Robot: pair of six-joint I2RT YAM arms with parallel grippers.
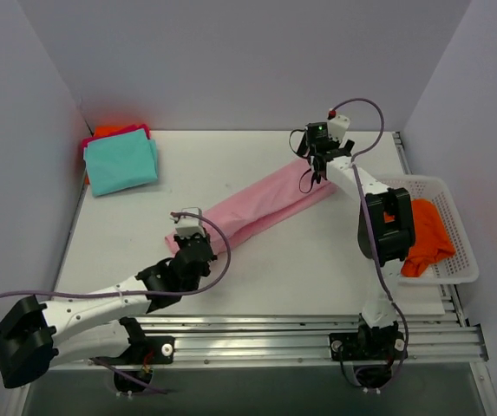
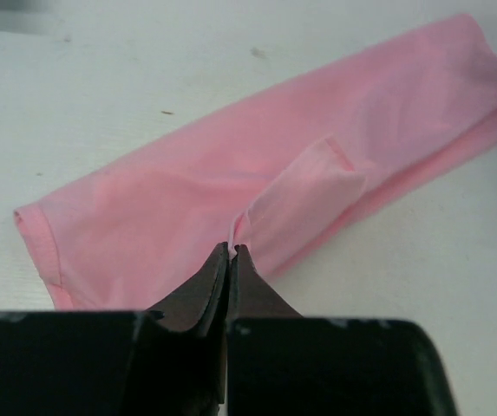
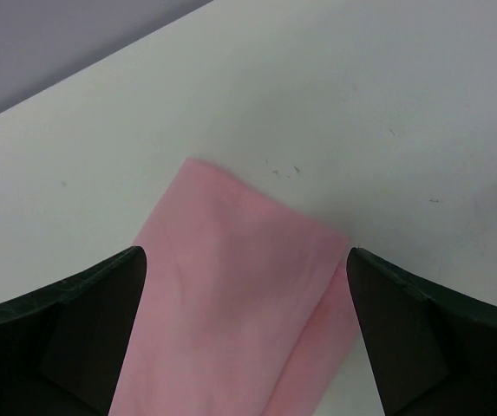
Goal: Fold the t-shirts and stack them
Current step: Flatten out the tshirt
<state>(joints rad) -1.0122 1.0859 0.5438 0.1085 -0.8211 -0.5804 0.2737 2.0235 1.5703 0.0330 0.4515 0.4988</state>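
The pale pink t-shirt (image 1: 257,208) lies folded into a long narrow strip, running diagonally across the table's middle. My left gripper (image 1: 188,229) is at its near-left end, shut on a thin fold of the pink cloth (image 2: 300,195); the tips (image 2: 232,250) pinch it. My right gripper (image 1: 317,170) is open above the strip's far-right end (image 3: 239,286), its fingers spread to either side (image 3: 244,256). A folded teal t-shirt (image 1: 120,163) lies at the back left on a magenta one (image 1: 135,130) and an orange one (image 1: 107,131).
A white mesh basket (image 1: 447,186) stands at the table's right edge with a crumpled bright orange t-shirt (image 1: 428,232) in it. Grey walls close the table on the left, back and right. A metal rail (image 1: 317,334) runs along the near edge.
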